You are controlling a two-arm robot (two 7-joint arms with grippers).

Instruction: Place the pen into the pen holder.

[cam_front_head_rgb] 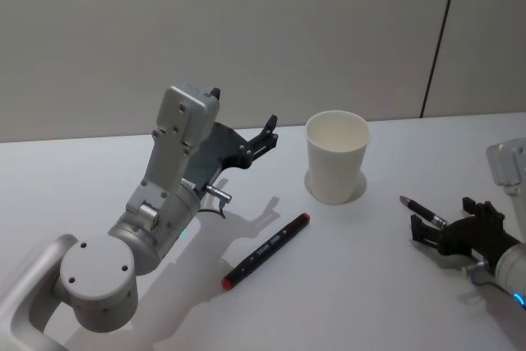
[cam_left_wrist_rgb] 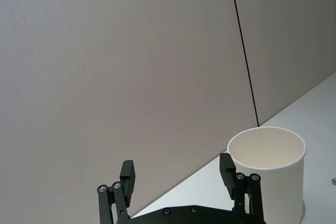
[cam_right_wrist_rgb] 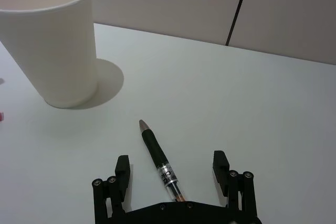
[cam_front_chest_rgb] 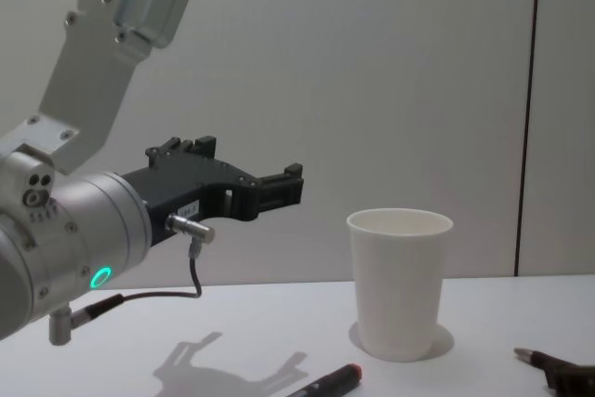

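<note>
Paper-cup pen holder [cam_front_head_rgb: 337,158], two writing tools, smooth white desk [cam_front_head_rgb: 370,293].
Holder: tapered, rolled rim, upright. Slim dark pen [cam_right_wrist_rgb: 159,161] lies flat between the right gripper's [cam_right_wrist_rgb: 171,160] wide jaws. The head view adds a red-ended black marker [cam_front_head_rgb: 266,250] mid-desk. Left gripper [cam_left_wrist_rgb: 177,163] raised beside the holder, jaws wide.

marker [cam_front_chest_rgb: 330,382]: cut by chest view's edge | pen [cam_right_wrist_rgb: 159,162]: rear behind right end effector [cam_right_wrist_rgb: 171,160]

One pen holder [cam_front_head_rgb: 337,158]. Two pens: a red-ended black marker [cam_front_head_rgb: 265,251] and a slim black pen [cam_front_head_rgb: 422,209]. Two claws: left claw [cam_front_head_rgb: 269,131], right claw [cam_front_head_rgb: 417,230]. One bench [cam_front_head_rgb: 370,302].
</note>
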